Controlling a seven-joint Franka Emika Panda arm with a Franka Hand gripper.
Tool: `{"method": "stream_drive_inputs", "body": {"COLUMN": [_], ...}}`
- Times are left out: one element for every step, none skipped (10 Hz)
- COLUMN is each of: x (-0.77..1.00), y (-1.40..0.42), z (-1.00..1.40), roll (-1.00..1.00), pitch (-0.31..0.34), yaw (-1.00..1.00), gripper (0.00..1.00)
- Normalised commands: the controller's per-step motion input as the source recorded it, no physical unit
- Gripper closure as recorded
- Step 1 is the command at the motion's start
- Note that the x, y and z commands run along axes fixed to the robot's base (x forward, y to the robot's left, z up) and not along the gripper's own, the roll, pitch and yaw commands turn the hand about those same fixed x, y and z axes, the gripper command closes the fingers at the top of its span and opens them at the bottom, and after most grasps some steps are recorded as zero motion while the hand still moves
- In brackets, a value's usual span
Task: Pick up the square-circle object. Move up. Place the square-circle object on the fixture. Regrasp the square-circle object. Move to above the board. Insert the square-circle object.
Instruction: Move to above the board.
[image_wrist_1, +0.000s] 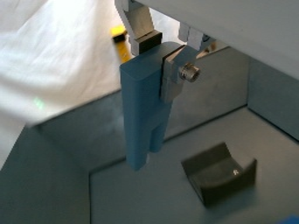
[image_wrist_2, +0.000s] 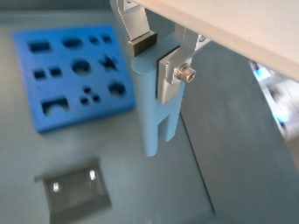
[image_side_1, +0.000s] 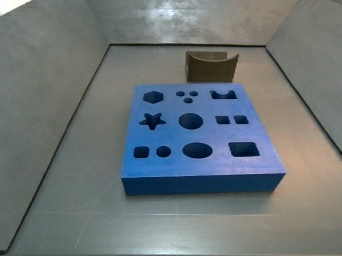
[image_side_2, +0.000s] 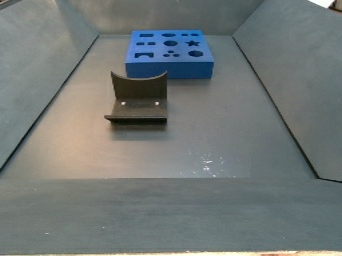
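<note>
In both wrist views my gripper (image_wrist_1: 162, 57) (image_wrist_2: 158, 59) is shut on the upper end of the square-circle object (image_wrist_1: 146, 114) (image_wrist_2: 158, 114). This pale blue-grey elongated block hangs upright below the fingers, above the grey floor. The dark brown fixture (image_wrist_1: 219, 173) (image_wrist_2: 73, 188) stands on the floor off to one side of it, and shows in both side views (image_side_1: 211, 66) (image_side_2: 136, 98). The blue board (image_wrist_2: 76, 74) (image_side_1: 198, 135) (image_side_2: 171, 52) with dark shaped holes lies flat beyond the fixture. The gripper and the block are out of frame in both side views.
Grey sloped walls (image_side_1: 60, 90) (image_side_2: 287, 90) enclose the floor on all sides. White cloth (image_wrist_1: 59, 61) and a small yellow thing (image_wrist_1: 118, 35) show beyond the wall in a wrist view.
</note>
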Motion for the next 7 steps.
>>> {"method": "stream_drive_inputs", "body": {"x": [-0.07,-0.05,-0.03,-0.02,0.02,0.03,0.02], "y": [-1.0,-1.0,-1.0,-1.0,-0.73,-0.54,-0.2], "z": [-0.09,-0.08,-0.08,-0.08,-0.06,-0.04,-0.01], "roll": [-0.33,-0.31,-0.29,-0.28,-0.25,-0.24,-0.21], "pitch": [-0.099,-0.119,-0.134,-0.145,-0.175,-0.186,-0.205], "yaw": [1.0,1.0,1.0,1.0,1.0,1.0,1.0], "gripper": [1.0,1.0,1.0,1.0,1.0,1.0,1.0]}}
